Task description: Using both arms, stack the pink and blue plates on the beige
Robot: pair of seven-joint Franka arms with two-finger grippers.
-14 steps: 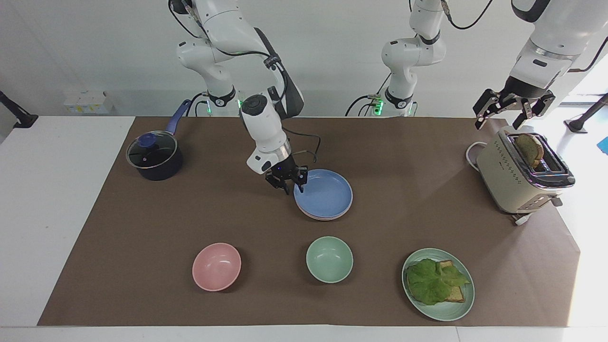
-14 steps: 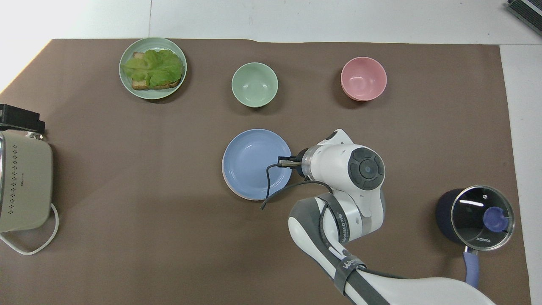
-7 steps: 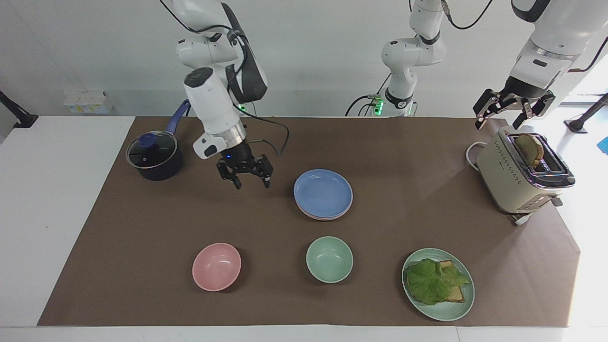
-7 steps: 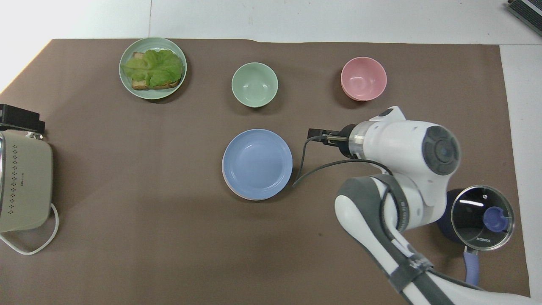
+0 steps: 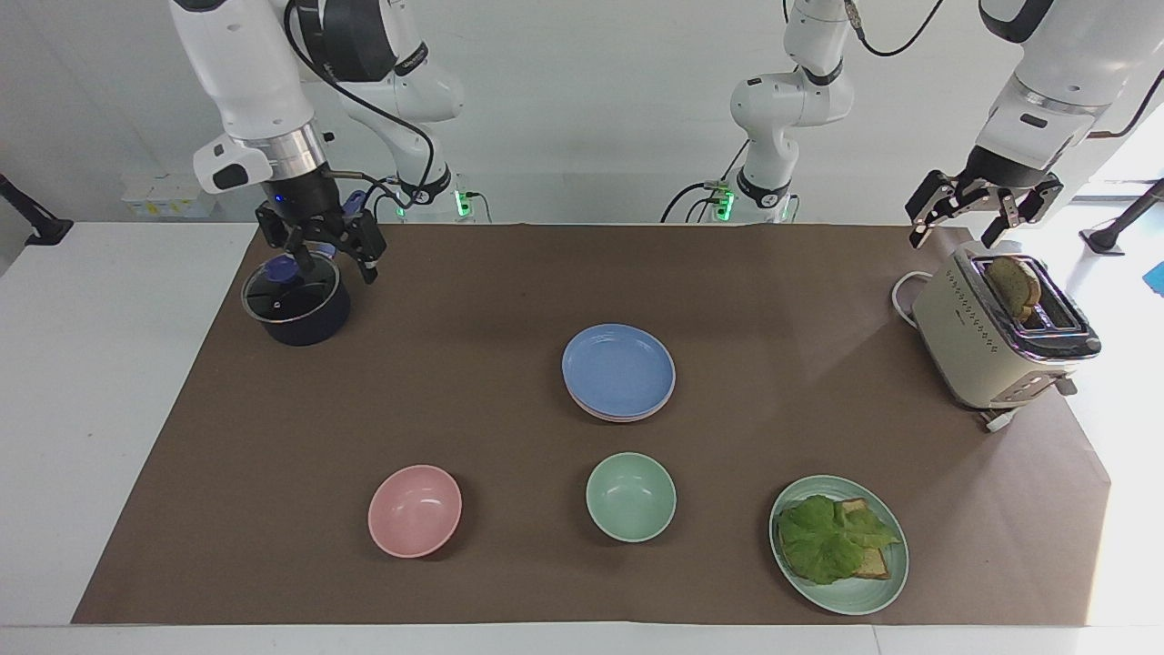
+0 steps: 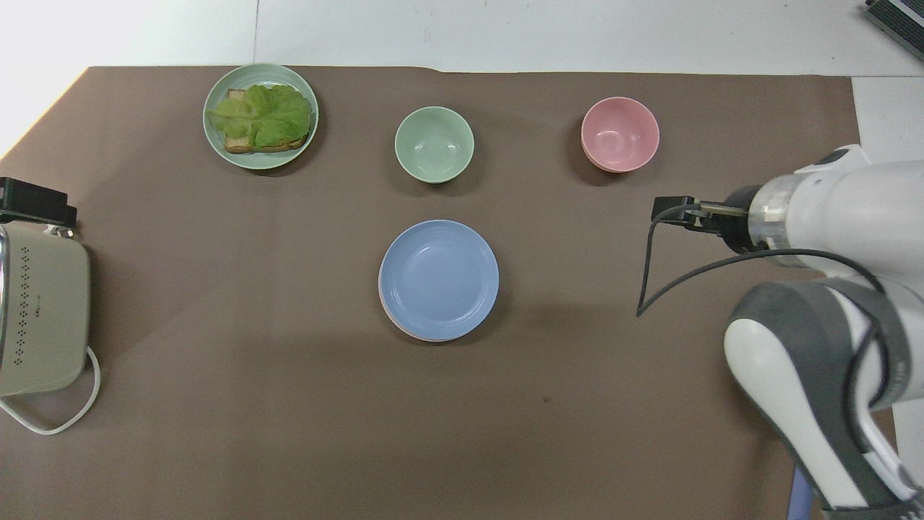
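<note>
The blue plate (image 5: 618,367) (image 6: 438,278) lies on top of a stack in the middle of the brown mat. Under it only the pink plate's thin rim (image 5: 622,418) (image 6: 388,314) shows. The beige plate is hidden under the stack. My right gripper (image 5: 329,262) (image 6: 668,211) hangs open and holds nothing, above the dark pot (image 5: 296,307) at the right arm's end of the table, well away from the plates. My left gripper (image 5: 959,229) waits open and holds nothing above the toaster (image 5: 991,338).
A pink bowl (image 5: 415,509) (image 6: 619,133), a green bowl (image 5: 630,496) (image 6: 434,143) and a green plate (image 5: 875,600) (image 6: 211,137) with toast and lettuce stand farther from the robots than the stack. The cream toaster (image 6: 40,310) holds a slice of bread.
My right gripper opened at the blue plate's rim, let it go, then rose and swung away to above the pot. The plates and the left arm stayed put.
</note>
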